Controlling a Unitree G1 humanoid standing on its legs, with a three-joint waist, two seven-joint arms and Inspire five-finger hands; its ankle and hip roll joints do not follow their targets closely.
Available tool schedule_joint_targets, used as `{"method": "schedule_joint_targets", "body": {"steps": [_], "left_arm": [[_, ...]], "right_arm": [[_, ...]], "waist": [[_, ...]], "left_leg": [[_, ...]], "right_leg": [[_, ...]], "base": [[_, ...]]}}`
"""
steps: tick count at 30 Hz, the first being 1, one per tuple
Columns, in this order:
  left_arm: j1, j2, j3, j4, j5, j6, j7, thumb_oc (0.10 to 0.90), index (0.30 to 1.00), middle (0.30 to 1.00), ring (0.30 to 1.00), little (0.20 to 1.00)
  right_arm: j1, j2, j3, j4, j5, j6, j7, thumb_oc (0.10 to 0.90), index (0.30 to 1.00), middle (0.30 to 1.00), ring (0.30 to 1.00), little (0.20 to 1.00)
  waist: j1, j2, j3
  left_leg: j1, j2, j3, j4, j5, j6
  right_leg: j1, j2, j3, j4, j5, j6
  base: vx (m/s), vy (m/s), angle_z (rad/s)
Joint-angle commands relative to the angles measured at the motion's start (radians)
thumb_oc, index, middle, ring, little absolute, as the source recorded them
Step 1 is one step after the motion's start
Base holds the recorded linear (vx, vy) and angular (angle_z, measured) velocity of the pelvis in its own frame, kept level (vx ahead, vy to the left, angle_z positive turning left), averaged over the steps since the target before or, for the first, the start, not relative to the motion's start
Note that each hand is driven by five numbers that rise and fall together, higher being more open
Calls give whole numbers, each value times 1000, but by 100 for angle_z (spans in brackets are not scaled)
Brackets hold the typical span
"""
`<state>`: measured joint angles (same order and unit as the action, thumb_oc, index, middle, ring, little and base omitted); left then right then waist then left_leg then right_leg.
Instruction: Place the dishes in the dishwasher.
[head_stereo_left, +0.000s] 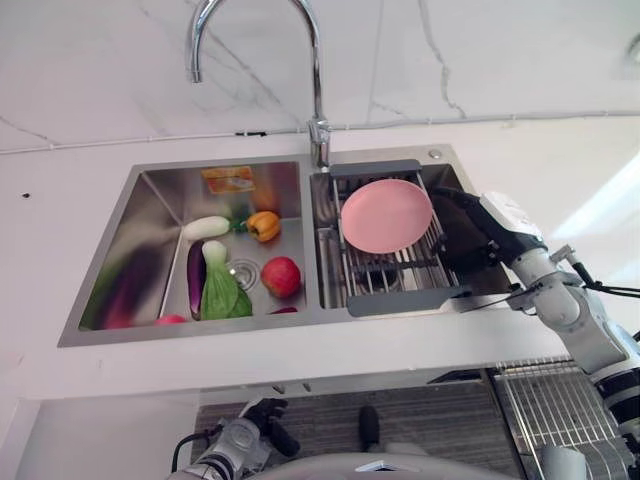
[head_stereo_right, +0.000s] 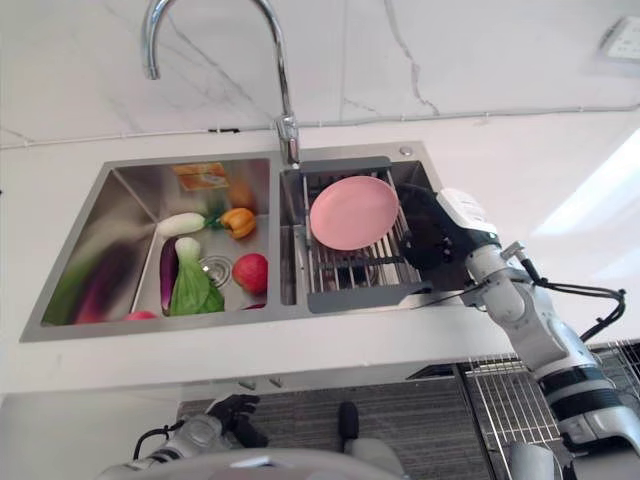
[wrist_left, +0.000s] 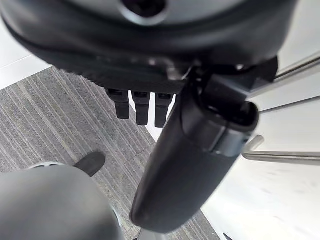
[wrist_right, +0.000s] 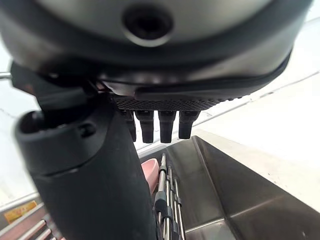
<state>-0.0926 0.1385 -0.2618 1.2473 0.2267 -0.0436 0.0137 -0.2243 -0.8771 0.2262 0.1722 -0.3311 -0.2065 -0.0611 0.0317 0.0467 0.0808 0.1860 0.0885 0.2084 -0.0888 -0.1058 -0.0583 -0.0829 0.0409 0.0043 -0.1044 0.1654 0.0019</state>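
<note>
A round pink plate (head_stereo_left: 386, 215) lies flat in a grey wire dish rack (head_stereo_left: 400, 275) set in the right basin of a steel double sink (head_stereo_left: 200, 340). My right hand (head_stereo_left: 465, 235) hovers over that basin just right of the plate's edge, open, fingers straight and holding nothing. In the right wrist view a sliver of the pink plate (wrist_right: 150, 175) shows past the thumb (wrist_right: 90, 190), beside the rack wires (wrist_right: 167, 200). My left hand (head_stereo_left: 255, 420) hangs low below the counter front, relaxed and open, over the striped floor.
The left basin holds a red apple (head_stereo_left: 281, 276), leafy greens (head_stereo_left: 224, 290), an eggplant (head_stereo_left: 195, 280), a yellow pepper (head_stereo_left: 263, 226) and a white radish (head_stereo_left: 207, 227). A tall faucet (head_stereo_left: 317, 90) rises behind the sink. A wire dishwasher rack (head_stereo_left: 560, 410) sits low at the right.
</note>
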Motion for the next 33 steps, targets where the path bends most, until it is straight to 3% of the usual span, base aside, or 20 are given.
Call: {"method": "schedule_joint_targets", "body": {"steps": [1,13,19,20,27,33], "left_arm": [[-17,3,-65,96,-13,-29,-1,800,900,900,900,900],[-23,2,-85,85,-33,-34,6,800,900,900,900,900],[-23,0,-92,80,-34,-37,9,800,900,900,900,900],[-23,-1,-93,80,-32,-37,12,800,900,900,900,900],[-28,-3,-94,74,-21,-37,33,800,900,900,900,900],[-32,-2,-90,73,-2,-37,50,800,900,900,900,900]], "right_arm": [[-132,-14,16,15,-120,-19,-90,800,900,900,900,900],[-236,3,166,52,-203,-4,-86,800,900,900,900,900],[-256,25,190,67,-267,7,-120,800,900,900,900,900],[-257,31,193,71,-287,13,-133,400,300,300,300,300],[-247,95,179,107,-368,55,-225,400,300,300,300,300],[-216,106,148,22,-406,55,-267,400,300,300,300,300]], "waist": [[20,-92,-52],[33,-95,-49],[37,-93,-48],[38,-92,-48],[43,-89,-49],[43,-92,-50]], "left_leg": [[17,-2,-44,67,-63,-19],[12,-2,-48,71,-68,-16],[14,-2,-51,71,-69,-15],[15,-3,-51,70,-69,-15],[14,-3,-58,73,-74,-12],[13,-4,-55,75,-79,-11]], "right_leg": [[102,-167,16,104,-206,178],[100,-170,12,106,-209,178],[106,-172,8,104,-211,178],[106,-173,8,104,-211,177],[108,-175,1,105,-214,179],[107,-178,-2,106,-216,179]], "base": [[0,0,0],[0,0,0],[0,0,0],[0,0,0],[2,1,1],[1,-1,1]]}}
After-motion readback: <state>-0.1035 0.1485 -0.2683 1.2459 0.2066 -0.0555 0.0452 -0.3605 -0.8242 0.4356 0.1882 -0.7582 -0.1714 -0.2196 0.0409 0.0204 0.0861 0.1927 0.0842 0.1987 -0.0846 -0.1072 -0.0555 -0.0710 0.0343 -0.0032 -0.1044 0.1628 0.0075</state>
